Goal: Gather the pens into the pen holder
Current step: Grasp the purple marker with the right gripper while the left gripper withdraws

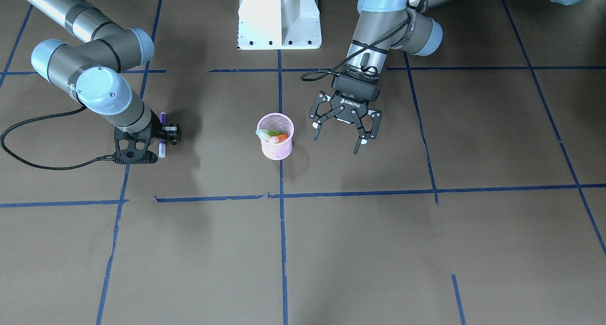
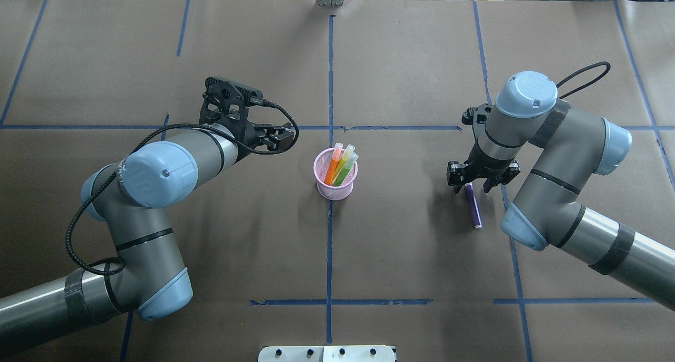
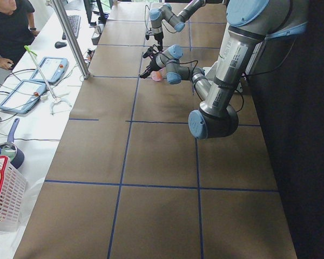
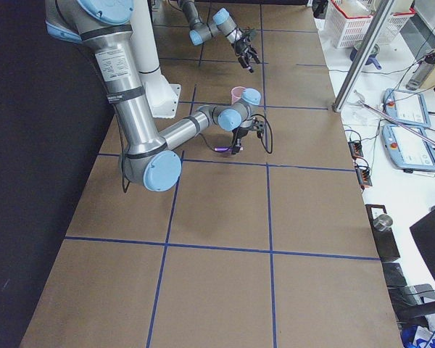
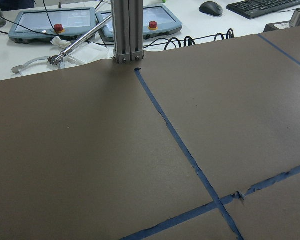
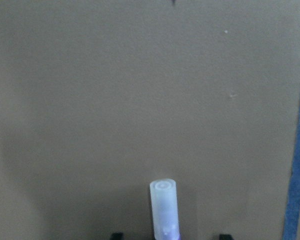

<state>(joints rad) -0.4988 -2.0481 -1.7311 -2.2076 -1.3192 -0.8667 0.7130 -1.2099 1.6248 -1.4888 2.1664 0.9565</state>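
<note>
Status: pen holder point(image 2: 335, 192) stands upright mid-table on a blue tape line point(image 2: 329, 246). Orange pen point(image 2: 332, 168) and green pen point(image 2: 348, 168) are in it, caps up, leaning against the far rim. There's a yellowish stick between them too, so possibly three in there.

Purple pen point(image 2: 474, 209) is the one left out. It lies flat on the table point(image 2: 401, 246), well apart from the cup on the right side, pointing roughly near-to-far.

Right gripper point(image 2: 471, 185) is straight over the far end of it, pointing down. The wrist cam shows the whitish cap centred between the two fingertips with clear gaps either side. So jaws are spread, straddling the pen, gripping nothing yet. My read is that it's lined up across the barrel so the close pinches the pen's width, not its length. It can't be far off the table, but I can't tell the exact height.

Left gripper point(image 1: 338, 138) hangs just left of the cup, not touching it. Its jaws are wide apart and empty. It looks parked there to stay out of the right arm's path to the cup.

Next, I'd guess: close, lift, tilt the pen upright, drop it in. The risk is the pen rolling during the pinch, and the cup is light enough to tip if the pen clips its rim.
</note>
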